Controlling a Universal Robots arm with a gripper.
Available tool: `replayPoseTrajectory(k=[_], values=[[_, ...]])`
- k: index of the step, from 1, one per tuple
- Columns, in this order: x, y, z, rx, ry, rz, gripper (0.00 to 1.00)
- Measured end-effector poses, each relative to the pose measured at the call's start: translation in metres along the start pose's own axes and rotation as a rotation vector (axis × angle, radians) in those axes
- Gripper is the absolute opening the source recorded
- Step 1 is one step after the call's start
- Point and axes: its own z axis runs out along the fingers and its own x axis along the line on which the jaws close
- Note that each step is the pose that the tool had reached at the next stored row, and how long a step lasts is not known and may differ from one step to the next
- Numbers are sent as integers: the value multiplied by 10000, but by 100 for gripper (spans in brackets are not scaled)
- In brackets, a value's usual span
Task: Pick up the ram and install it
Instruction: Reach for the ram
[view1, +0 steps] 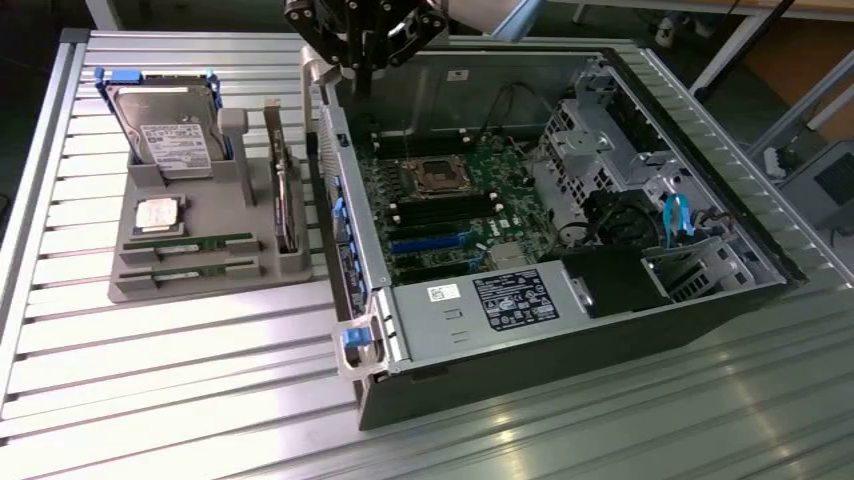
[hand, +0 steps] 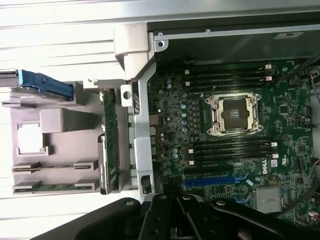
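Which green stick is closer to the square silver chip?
The green ram stick right next to the square silver chip; the other green stick lies at the grey tray's outer edge.

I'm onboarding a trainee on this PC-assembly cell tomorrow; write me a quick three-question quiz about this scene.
1. True or false: the processor socket on the motherboard is empty.
2. The hard drive stands: A) in the grey holder, B) inside the tower, C) on the table.
3. Where is the ram?
Key: 1 true; 2 A; 3 in the grey holder, near the processor, not in the shut tool.
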Motion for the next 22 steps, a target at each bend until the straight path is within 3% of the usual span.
replayPoseTrajectory(k=[7,12,15,17,20,22], values=[[421,-32,-11,0,0,0,9],[611,-46,-15,-1,-1,1,9],[817,-62,-18,0,0,0,9],[891,-68,-18,-1,-1,0,9],[1175,-89,-18,0,2,0,9],[1281,-97,-18,0,6,0,9]])
